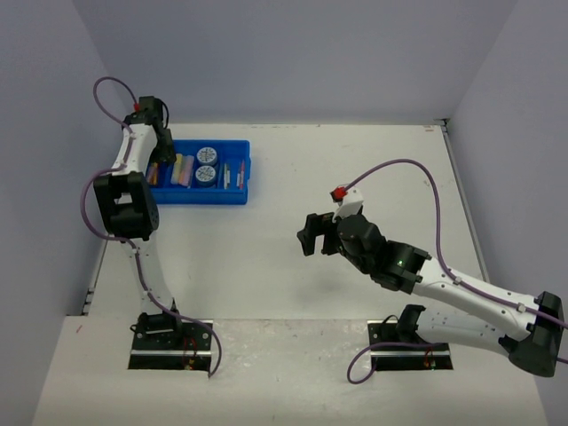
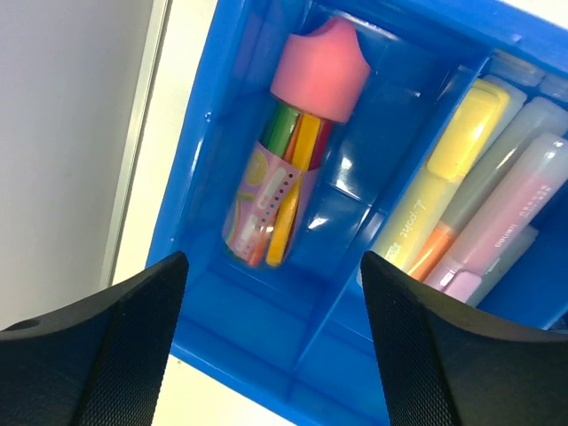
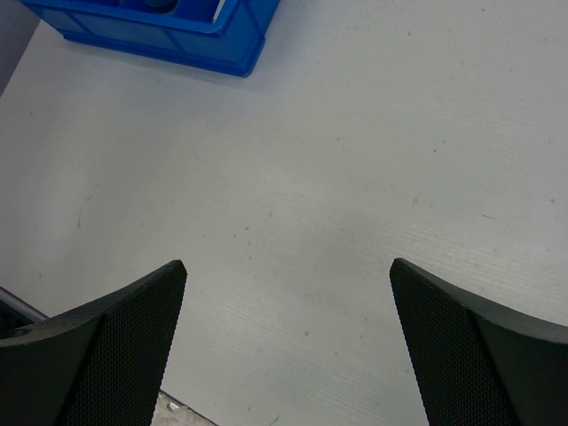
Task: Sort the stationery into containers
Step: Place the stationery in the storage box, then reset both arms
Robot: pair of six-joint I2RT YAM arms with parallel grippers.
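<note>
Left fingers (image 2: 124, 346): spread wide, gripping nothing; I hold them above the end compartment of the blue tray (image 2: 191, 169).
Pink-capped bottle (image 2: 288, 169): lies slanted on the floor of that compartment, clear of both my fingers, cap toward the far wall.
Right fingers (image 3: 106, 355): fully spread and empty, hovering over the bare table (image 3: 355, 177), well apart from the tray.
Other stationery: marker sticks (image 2: 461, 169) lie just beyond the divider; the round blue tubs (image 1: 207, 164) and thin pens (image 1: 232, 176) occupy compartments further along.
Task status: I judge the sorting near complete; I see no loose piece on the table in the top view.
Hazard 1: a skewed lift could hook a finger on the outer wall or the divider and drag the tray toward the table's left edge, which is near.
Hazard 2: closing before I clear the rim could pinch the bottle and carry it out.
Hazard 3: my left arm crowds the tray in the top view, so a wide swing could knock it.
Precaution: rise straight, jaws apart.
</note>
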